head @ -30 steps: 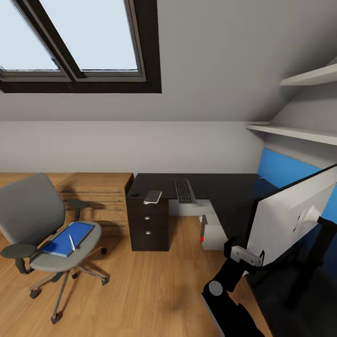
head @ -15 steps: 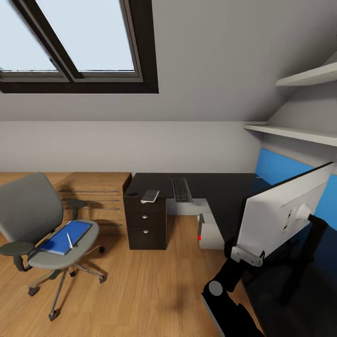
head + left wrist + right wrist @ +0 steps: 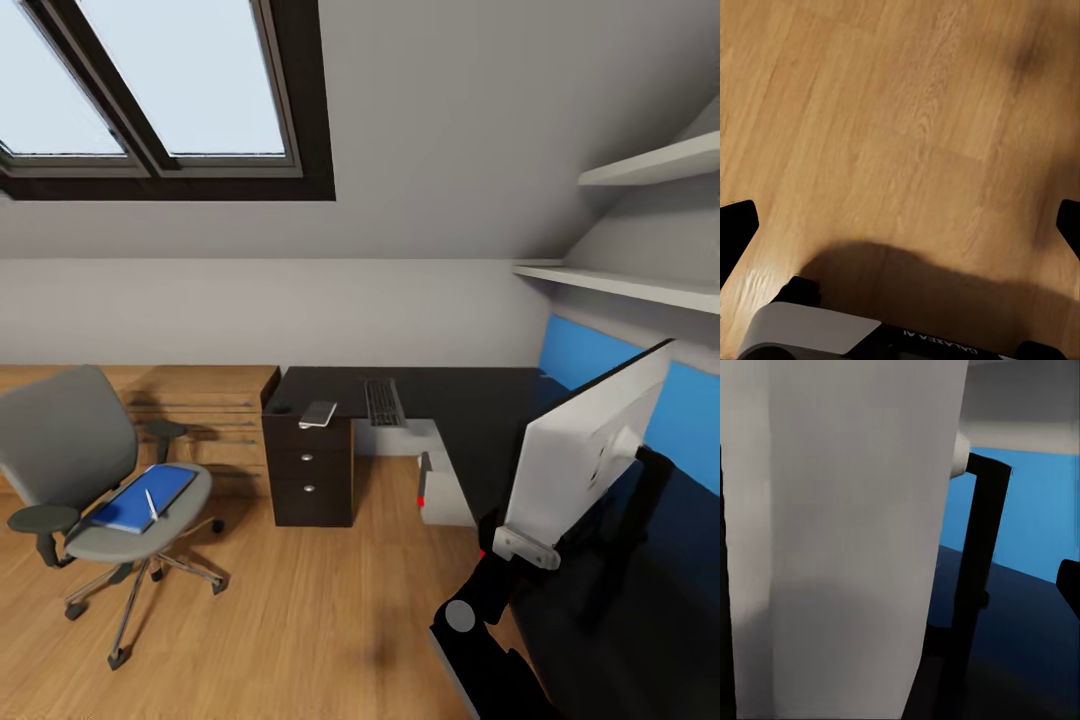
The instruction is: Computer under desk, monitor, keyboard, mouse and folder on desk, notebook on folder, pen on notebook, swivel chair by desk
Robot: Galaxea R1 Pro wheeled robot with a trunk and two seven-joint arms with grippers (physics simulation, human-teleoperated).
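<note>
Shelves (image 3: 650, 165) hang on the wall above the dark desk (image 3: 480, 400). On the desk lie the keyboard (image 3: 383, 402) and a small white thing, maybe the mouse (image 3: 318, 413), too small to be sure. The monitor (image 3: 585, 450) is close by, its back to us, with the right gripper (image 3: 522, 545) open wide by its bottom edge. On the swivel chair (image 3: 90, 470) sits the blue folder (image 3: 140, 497) with a pen (image 3: 151, 504) on top. The left gripper (image 3: 900, 225) is open wide over the wood floor (image 3: 885, 127).
</note>
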